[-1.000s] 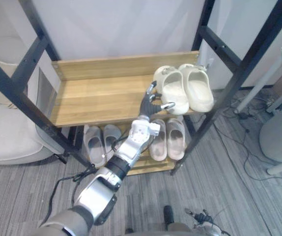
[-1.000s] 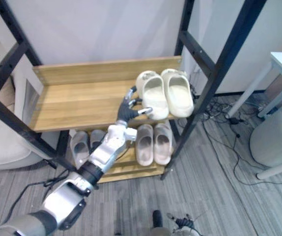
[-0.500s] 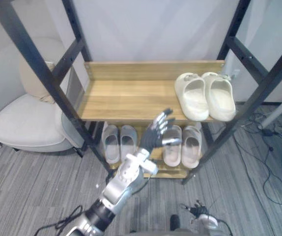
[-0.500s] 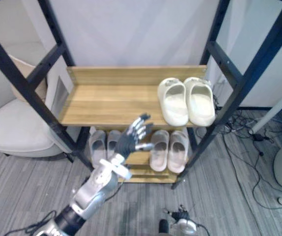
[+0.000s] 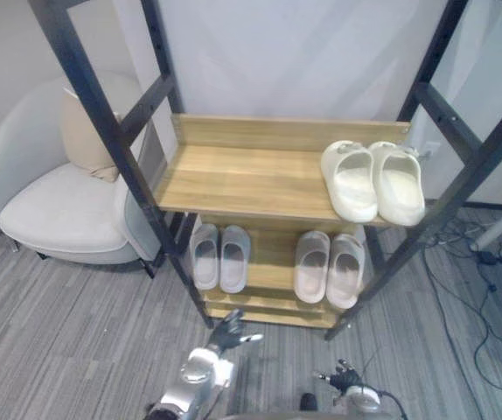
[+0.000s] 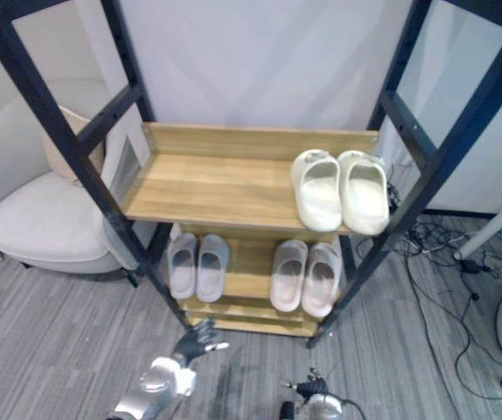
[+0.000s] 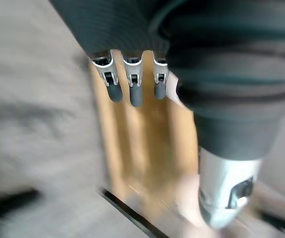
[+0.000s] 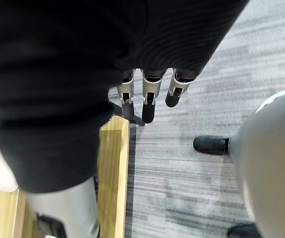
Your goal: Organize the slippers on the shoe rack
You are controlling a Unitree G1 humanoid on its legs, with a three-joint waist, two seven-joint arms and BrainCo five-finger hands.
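Observation:
The shoe rack has a wooden upper shelf (image 5: 242,171) inside a black frame. A pair of cream clogs (image 5: 373,179) stands at that shelf's right end. On the lower shelf (image 5: 273,262) a grey pair of slippers (image 5: 220,256) sits at the left and a pale pink pair (image 5: 330,267) at the right. My left hand (image 5: 226,332) hangs low in front of the rack, open and holding nothing. In the left wrist view its fingers (image 7: 130,87) point straight at blurred wood. My right hand's fingers (image 8: 147,99) hang relaxed and open over the carpet beside the rack's wooden edge.
A white armchair (image 5: 59,201) with a beige cushion stands left of the rack. Black frame uprights (image 5: 102,131) rise at both sides. Cables (image 5: 478,254) lie on the carpet at the right. A grey rounded object (image 8: 271,163) sits near my right hand.
The camera has drawn back, so both shelves show in full. My left hand has dropped from near the cream clogs to low in front of the rack, still open.

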